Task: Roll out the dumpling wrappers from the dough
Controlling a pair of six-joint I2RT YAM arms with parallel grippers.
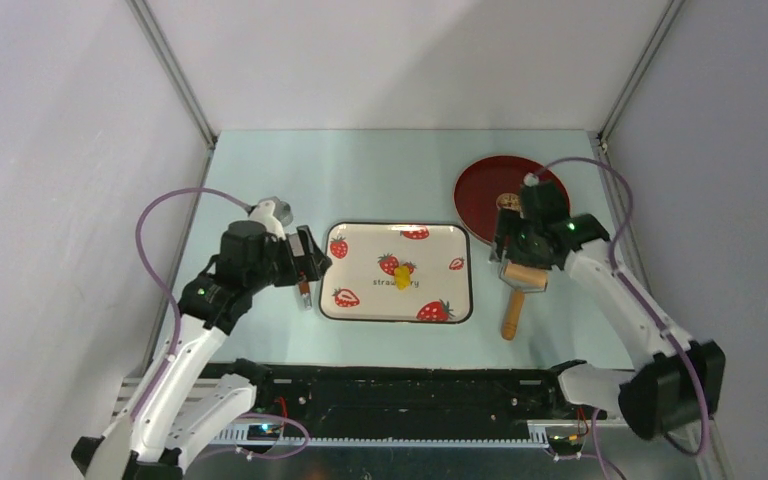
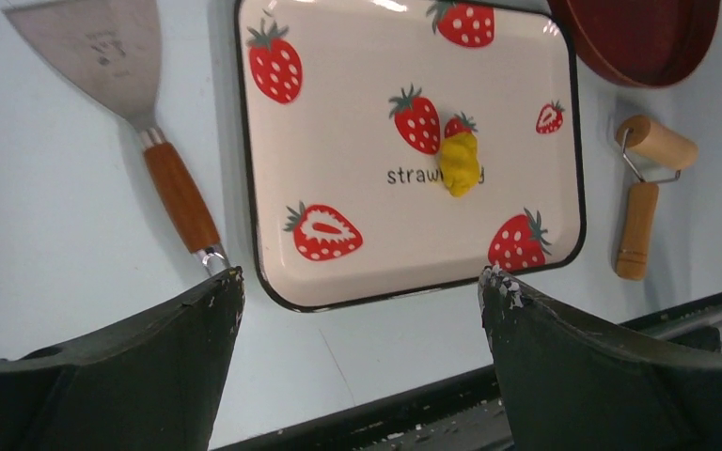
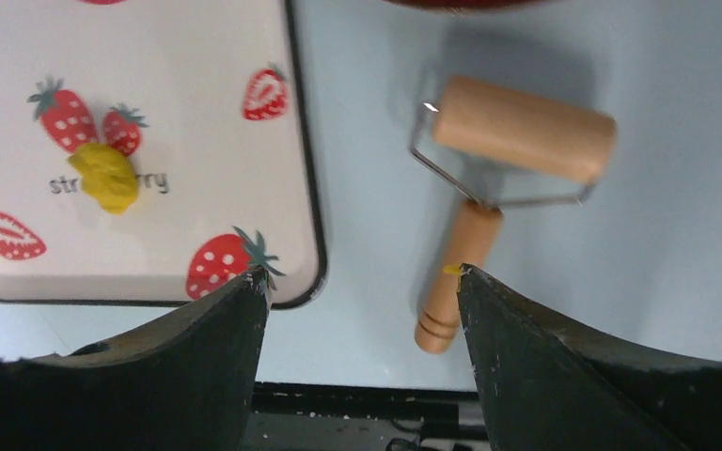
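The right claw (image 3: 362, 274) is hovering over the surface with its jaws spread, holding nothing. The wooden roller (image 3: 524, 141) is lying just ahead of it, with the handle pointing back toward the right-hand finger. The left claw (image 2: 361, 274) is also standing wide open and empty, and a spatula (image 2: 103, 56) is lying ahead to its left. The dough (image 3: 105, 177), a small knobbly yellow lump, is sitting on the strawberry tray (image 3: 197, 113), ahead and well to the left of the right claw, and ahead and slightly right of the left one. It is looking soft, light and probably sticky, so pinching would likely dent it. Pressing it with the roller, gripped mid-handle where the wood is stiff, is looking safer.
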